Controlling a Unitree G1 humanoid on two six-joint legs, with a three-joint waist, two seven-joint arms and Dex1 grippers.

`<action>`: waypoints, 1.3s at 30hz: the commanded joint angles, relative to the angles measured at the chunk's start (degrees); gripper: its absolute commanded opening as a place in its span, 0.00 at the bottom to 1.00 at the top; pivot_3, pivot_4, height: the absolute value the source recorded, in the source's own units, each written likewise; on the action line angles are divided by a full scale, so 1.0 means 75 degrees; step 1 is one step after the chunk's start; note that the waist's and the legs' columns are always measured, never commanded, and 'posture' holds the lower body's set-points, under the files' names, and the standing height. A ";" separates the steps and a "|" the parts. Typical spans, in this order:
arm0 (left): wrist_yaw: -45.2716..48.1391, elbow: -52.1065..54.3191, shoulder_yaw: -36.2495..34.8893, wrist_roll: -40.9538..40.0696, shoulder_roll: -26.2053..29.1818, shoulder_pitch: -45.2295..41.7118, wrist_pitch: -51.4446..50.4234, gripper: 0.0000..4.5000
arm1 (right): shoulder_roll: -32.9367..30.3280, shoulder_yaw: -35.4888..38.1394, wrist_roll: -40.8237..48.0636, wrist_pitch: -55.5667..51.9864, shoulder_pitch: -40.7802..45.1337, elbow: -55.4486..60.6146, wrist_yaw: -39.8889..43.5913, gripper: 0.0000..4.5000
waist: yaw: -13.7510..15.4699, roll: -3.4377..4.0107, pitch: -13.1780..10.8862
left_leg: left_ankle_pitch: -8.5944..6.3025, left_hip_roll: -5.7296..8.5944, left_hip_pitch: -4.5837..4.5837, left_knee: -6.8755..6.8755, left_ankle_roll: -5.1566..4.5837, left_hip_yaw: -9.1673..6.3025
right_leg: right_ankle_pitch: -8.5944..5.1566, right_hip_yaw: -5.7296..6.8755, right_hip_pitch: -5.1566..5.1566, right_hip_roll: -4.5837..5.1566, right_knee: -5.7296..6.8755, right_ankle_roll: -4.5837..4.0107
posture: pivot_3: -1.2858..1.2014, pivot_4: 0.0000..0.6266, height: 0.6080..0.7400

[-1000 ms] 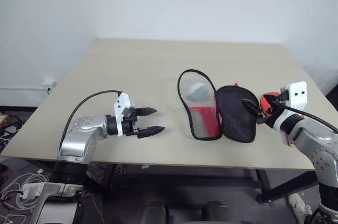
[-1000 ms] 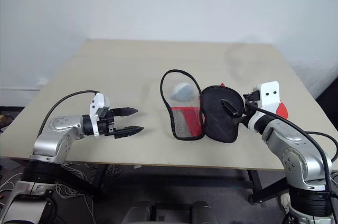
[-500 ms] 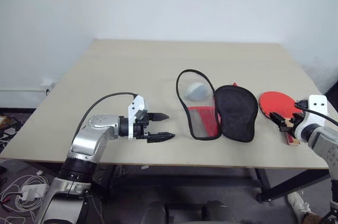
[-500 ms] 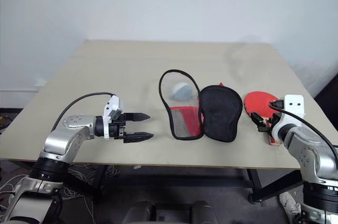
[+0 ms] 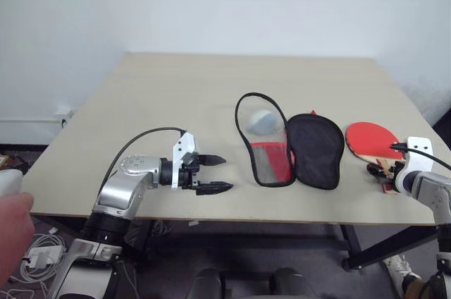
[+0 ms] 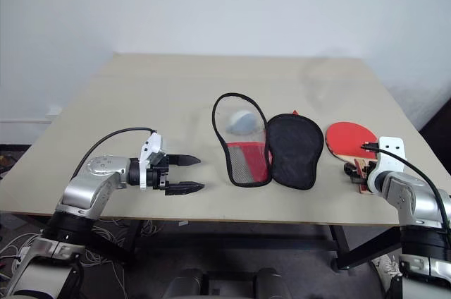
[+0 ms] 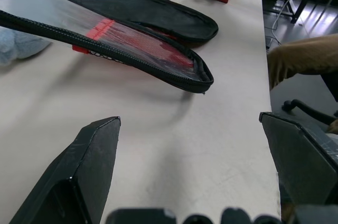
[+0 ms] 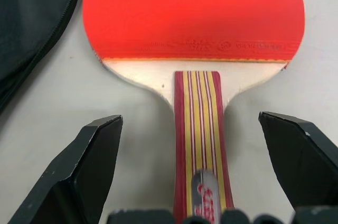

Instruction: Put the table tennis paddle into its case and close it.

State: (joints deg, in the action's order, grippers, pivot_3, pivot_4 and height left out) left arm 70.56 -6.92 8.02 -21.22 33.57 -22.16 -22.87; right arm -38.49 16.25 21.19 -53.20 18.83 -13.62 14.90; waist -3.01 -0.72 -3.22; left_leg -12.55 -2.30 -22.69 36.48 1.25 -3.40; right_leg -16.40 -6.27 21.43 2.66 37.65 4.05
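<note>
The right gripper point(image 8: 193, 182), its two black fingers point(image 8: 79, 176) spread wide and holding nothing, sits low over the near right corner of the pale wooden table point(image 5: 169, 101), with the striped red-and-yellow wooden handle of the table tennis paddle point(image 8: 195, 34) running up between the fingers without either one touching it. The paddle lies flat on the table, round red rubber face up and pointing away from the robot, just to the right of the case point(image 5: 296, 147). That case, a paddle-shaped red and black fabric pouch with black zip edging, lies unzipped and spread open in the middle of the table: its clear-and-red meshed half on the left, its black half on the right, the black half close beside the paddle's face. A small whitish-grey lump point(image 5: 264, 121) shows through the far end of the clear half. The left gripper point(image 5: 215, 174) hovers near the table's front edge, left of the case and apart from it, its fingers point(image 7: 84, 176) likewise wide and empty, pointing toward the case.
</note>
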 commanded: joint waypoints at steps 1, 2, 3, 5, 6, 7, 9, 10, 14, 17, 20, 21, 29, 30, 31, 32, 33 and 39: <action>0.0001 0.0130 -0.0159 -0.0018 0.0069 0.0009 0.0174 1.00 | -0.0063 0.0074 -0.0210 0.0267 0.0385 -0.0409 0.0065 1.00 | 0.0001 0.0000 0.0000 | 0.0000 0.0000 0.0000 0.0000 0.0000 0.0000 | 0.0000 -0.0001 0.0000 0.0000 0.0000 0.0000 | 0.52 0.00 1.00; -0.0013 0.0157 -0.0164 -0.0022 0.0070 0.0030 0.0174 1.00 | -0.0026 0.0088 -0.0180 0.0195 0.0503 -0.0566 0.0118 1.00 | 0.0000 0.0000 0.0000 | 0.0000 0.0000 0.0000 -0.0001 0.0000 0.0000 | 0.0000 -0.0001 0.0001 0.0000 0.0000 0.0000 | 0.52 0.00 1.00; -0.0022 0.0174 -0.0160 -0.0019 0.0072 0.0056 0.0182 1.00 | 0.0003 0.0091 -0.0170 0.0109 0.0602 -0.0703 0.0133 1.00 | 0.0001 0.0001 0.0000 | 0.0000 0.0000 -0.0001 0.0000 0.0000 0.0000 | 0.0000 -0.0001 0.0000 0.0000 0.0000 0.0000 | 0.52 0.00 1.00; -0.0060 0.0204 -0.0151 -0.0001 0.0055 0.0089 0.0213 1.00 | 0.0008 0.0050 -0.0235 0.0084 0.0749 -0.0990 0.0139 0.96 | -0.0001 0.0001 0.0000 | 0.0000 0.0001 -0.0001 0.0001 0.0000 0.0000 | 0.0000 -0.0001 0.0000 0.0000 0.0000 0.0000 | 0.52 0.00 1.00; -0.0070 0.0204 -0.0151 0.0005 0.0049 0.0097 0.0233 1.00 | 0.0008 0.0028 -0.0267 0.0092 0.0789 -0.1090 0.0148 0.91 | -0.0001 0.0001 0.0000 | 0.0000 0.0001 -0.0001 0.0001 0.0000 0.0000 | 0.0000 -0.0001 0.0000 0.0000 0.0000 0.0000 | 0.52 0.00 1.00; -0.0075 0.0204 -0.0157 0.0006 0.0048 0.0106 0.0251 1.00 | 0.0009 -0.0007 -0.0302 0.0088 0.0820 -0.1187 0.0163 0.86 | -0.0001 0.0001 0.0000 | 0.0000 0.0000 -0.0001 0.0001 0.0000 0.0000 | 0.0000 0.0000 0.0001 0.0000 0.0000 0.0000 | 0.52 0.00 1.00; -0.0090 0.0208 -0.0172 -0.0003 0.0061 0.0113 0.0260 1.00 | -0.0005 -0.0102 -0.0373 -0.0017 0.0853 -0.1333 0.0247 0.72 | -0.0001 0.0000 0.0001 | 0.0000 0.0000 0.0001 0.0002 0.0000 0.0000 | 0.0000 0.0000 -0.0002 0.0000 0.0000 0.0000 | 0.52 0.00 1.00; -0.0096 0.0189 -0.0179 0.0001 0.0074 0.0110 0.0277 1.00 | 0.0007 -0.0123 -0.0416 0.0024 0.0851 -0.1351 0.0262 0.67 | -0.0002 -0.0001 0.0001 | 0.0000 0.0000 0.0001 0.0002 0.0000 -0.0001 | 0.0000 0.0000 -0.0003 0.0000 0.0000 0.0000 | 0.52 0.00 1.00; -0.0094 0.0090 -0.0168 0.0067 0.0122 0.0041 0.0340 1.00 | 0.0059 -0.0104 -0.0522 0.0079 0.0815 -0.1280 0.0273 0.37 | -0.0007 -0.0001 0.0002 | 0.0000 0.0000 0.0005 0.0002 0.0000 -0.0002 | 0.0001 0.0000 -0.0005 -0.0003 0.0001 0.0001 | 0.52 0.00 1.00; -0.0087 0.0017 -0.0191 0.0025 0.0119 -0.0170 0.0218 1.00 | 0.0063 -0.0047 -0.0505 -0.0001 0.0756 -0.1118 0.0277 0.26 | -0.0006 -0.0001 0.0002 | 0.0000 0.0000 0.0006 0.0009 0.0000 -0.0002 | 0.0001 0.0000 -0.0009 -0.0003 0.0003 0.0000 | 0.52 0.00 1.00; -0.0049 -0.0040 -0.0190 0.0005 0.0136 -0.0382 0.0125 1.00 | 0.0004 0.0156 -0.0500 -0.0078 0.0661 -0.0486 0.0057 0.26 | 0.0006 0.0001 0.0000 | 0.0000 0.0000 0.0004 0.0012 0.0000 -0.0003 | 0.0001 0.0001 -0.0008 -0.0003 0.0005 0.0000 | 0.52 0.00 1.00; -0.0060 -0.0050 -0.0178 0.0005 0.0127 -0.0465 0.0073 1.00 | 0.0011 0.0303 -0.0475 -0.0193 0.0694 -0.0239 -0.0106 0.26 | 0.0006 0.0007 0.0000 | 0.0000 0.0000 0.0001 0.0011 0.0000 -0.0004 | 0.0001 0.0001 -0.0005 -0.0003 0.0005 0.0001 | 0.52 0.00 1.00; -0.0246 0.0374 0.0087 -0.0033 -0.0048 -0.0890 -0.0683 1.00 | 0.1535 0.1127 -0.0147 -0.2072 0.1601 0.2129 -0.1704 0.26 | -0.0101 0.0059 -0.0013 | 0.0000 -0.0002 -0.0001 -0.0005 -0.0001 -0.0005 | 0.0004 -0.0010 0.0014 -0.0013 0.0017 0.0006 | 0.52 0.00 1.00; -0.0268 0.0441 0.0129 -0.0038 -0.0089 -0.0940 -0.0774 1.00 | 0.1919 0.1131 -0.0187 -0.2259 0.1717 0.2309 -0.1943 0.26 | -0.0135 0.0059 -0.0013 | 0.0001 -0.0004 0.0000 -0.0007 -0.0001 -0.0008 | 0.0004 -0.0010 0.0016 -0.0017 0.0019 0.0006 | 0.52 0.00 1.00; -0.0306 0.0491 0.0167 -0.0029 -0.0136 -0.0980 -0.0847 1.00 | 0.2135 0.1145 -0.0234 -0.2377 0.1783 0.2397 -0.2070 0.26 | -0.0146 0.0059 -0.0013 | 0.0001 -0.0005 -0.0001 -0.0007 -0.0001 -0.0013 | 0.0004 -0.0007 0.0014 -0.0020 0.0022 0.0006 | 0.52 0.00 1.00; -0.0338 0.0542 0.0198 -0.0031 -0.0171 -0.1026 -0.0939 1.00 | 0.2515 0.1034 -0.0284 -0.2443 0.1824 0.2530 -0.2235 0.26 | -0.0147 0.0059 -0.0013 | 0.0001 -0.0007 -0.0001 -0.0006 -0.0001 -0.0017 | 0.0004 -0.0004 0.0013 -0.0022 0.0022 0.0005 | 0.52 0.00 1.00; -0.0344 0.0591 0.0241 -0.0030 -0.0197 -0.1067 -0.1003 1.00 | 0.2929 0.0965 -0.0328 -0.2468 0.1843 0.2604 -0.2429 0.26 | -0.0148 0.0059 -0.0012 | 0.0001 -0.0007 -0.0002 -0.0007 -0.0001 -0.0017 | 0.0004 -0.0004 0.0013 -0.0022 0.0021 0.0005 | 0.52 0.00 1.00; -0.0421 0.0795 0.0356 -0.0059 -0.0310 -0.1290 -0.1330 1.00 | 0.4435 0.0657 -0.0608 -0.2366 0.1473 0.2791 -0.3122 0.26 | -0.0145 0.0073 -0.0020 | 0.0001 -0.0006 -0.0022 -0.0015 0.0000 -0.0017 | 0.0010 -0.0005 0.0034 -0.0021 0.0020 -0.0004 | 0.52 0.00 1.00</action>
State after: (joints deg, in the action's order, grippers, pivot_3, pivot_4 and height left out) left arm 67.44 -3.15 10.73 -21.07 31.37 -29.99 -32.63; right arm -5.40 21.00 17.20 -71.73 29.87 3.95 -7.25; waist -4.10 -0.17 -3.37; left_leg -12.55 -2.35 -22.87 36.36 1.25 -3.54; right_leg -16.30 -6.30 21.68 2.50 37.79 3.97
